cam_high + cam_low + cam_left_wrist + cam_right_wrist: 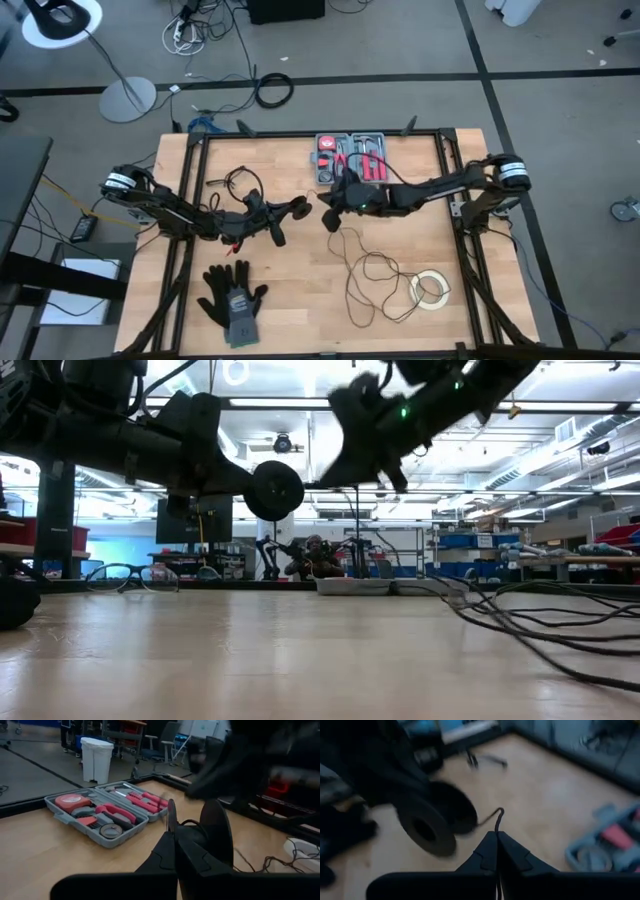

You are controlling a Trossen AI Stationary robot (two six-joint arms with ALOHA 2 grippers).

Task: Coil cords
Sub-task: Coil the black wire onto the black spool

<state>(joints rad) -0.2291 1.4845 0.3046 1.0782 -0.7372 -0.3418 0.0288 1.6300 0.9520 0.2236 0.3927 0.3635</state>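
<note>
- Workshop floor of grey concrete surrounds a pale wooden-plank surface (290,300) framed in black rails; shelving and benches fill the room behind it in the low view.
- Left gripper (290,211) hovers above the middle of the surface, jaws clenched on the small black spool with two round flanges for the cord; the low view shows the spool (275,490) held clear of the wood.
- Right gripper (333,217) sits just beside the spool, jaws pinched shut on the very thin black wire (497,817) close to it; the right wrist view shows the strand rising from between the tips.
- From the right gripper the thin black wire (365,275) trails down across the surface in loose, irregular loops, reaching a white tape roll (431,289) near the right edge.
- Progress, as a judgement: early. Both ends of a first short span are secured, yet no tidy coil exists; nearly all the wire lies slack and remains to be gathered.
- A grey plastic tool case with red-handled tools (350,157) lies open at the far edge; a pair of black work gloves (233,297) rests at the near left.
- Writing: none legible; the label on the glove cuff and the marks on the red tape measure in the case are too small to read.
</note>
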